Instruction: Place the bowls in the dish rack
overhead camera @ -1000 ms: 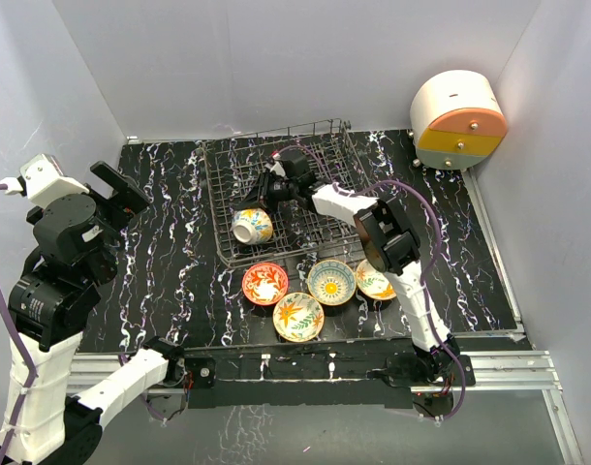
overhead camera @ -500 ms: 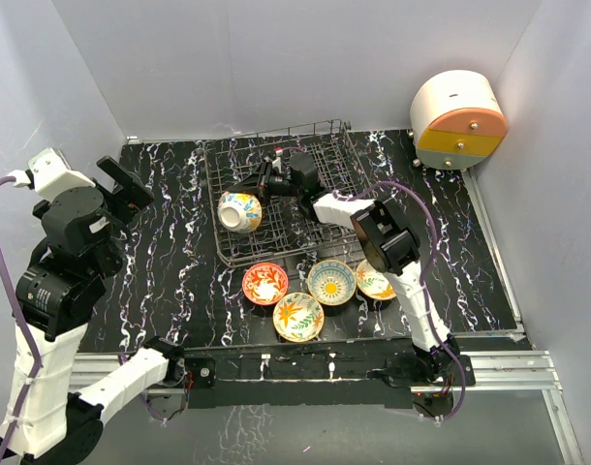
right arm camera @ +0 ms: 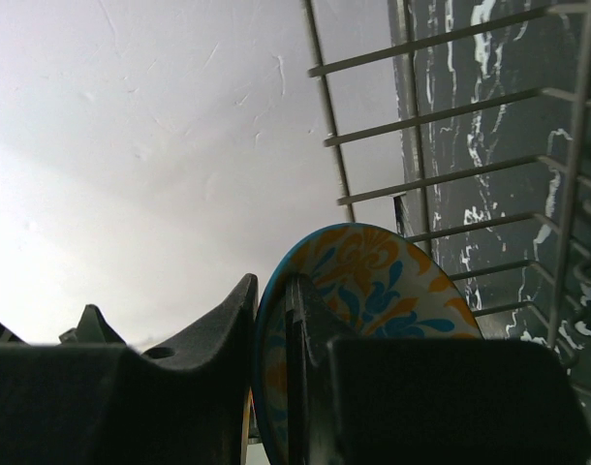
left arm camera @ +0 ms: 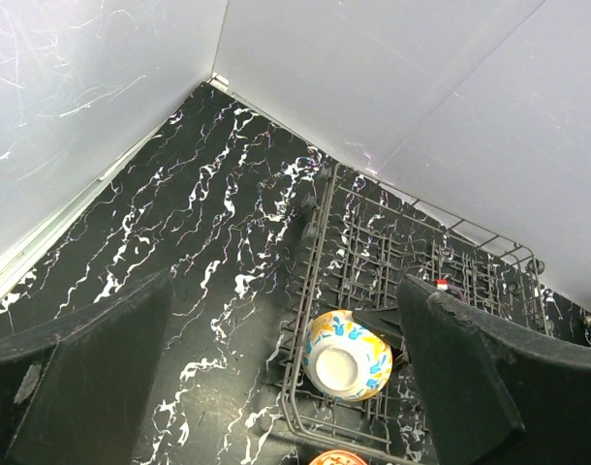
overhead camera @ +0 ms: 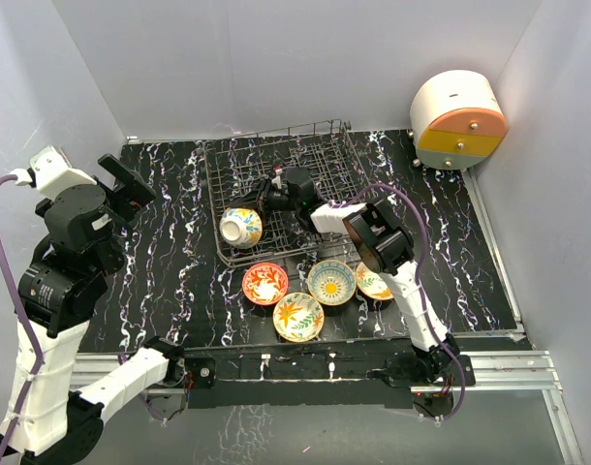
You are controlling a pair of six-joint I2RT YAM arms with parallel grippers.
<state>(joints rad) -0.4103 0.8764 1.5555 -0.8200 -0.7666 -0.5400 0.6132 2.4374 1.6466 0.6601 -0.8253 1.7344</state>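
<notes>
The dark wire dish rack (overhead camera: pixel 216 199) stands at the back middle of the table. My right gripper (overhead camera: pixel 260 205) reaches into it from the right and is shut on the rim of a blue-orange bowl (overhead camera: pixel 240 227), held on its side over the rack's front left corner. The right wrist view shows that bowl (right arm camera: pixel 373 281) pinched between the fingers (right arm camera: pixel 218 329). In front of the rack, three bowls lie on the table: red (overhead camera: pixel 264 283), orange-green (overhead camera: pixel 298 316) and blue-yellow (overhead camera: pixel 331 281). A cream-orange bowl (overhead camera: pixel 376 284) is partly under the right arm. My left gripper (overhead camera: pixel 121 189) hangs open, high at the left, with the held bowl (left arm camera: pixel 349 356) below it.
A round white, orange and yellow drawer unit (overhead camera: pixel 458 119) sits in the back right corner. Grey walls close the table at the back and both sides. The rack's upright wires (right arm camera: pixel 421 116) stand close around the held bowl.
The right gripper has moved the bowl slightly left over the rack's front left corner. The left arm shifted slightly.
</notes>
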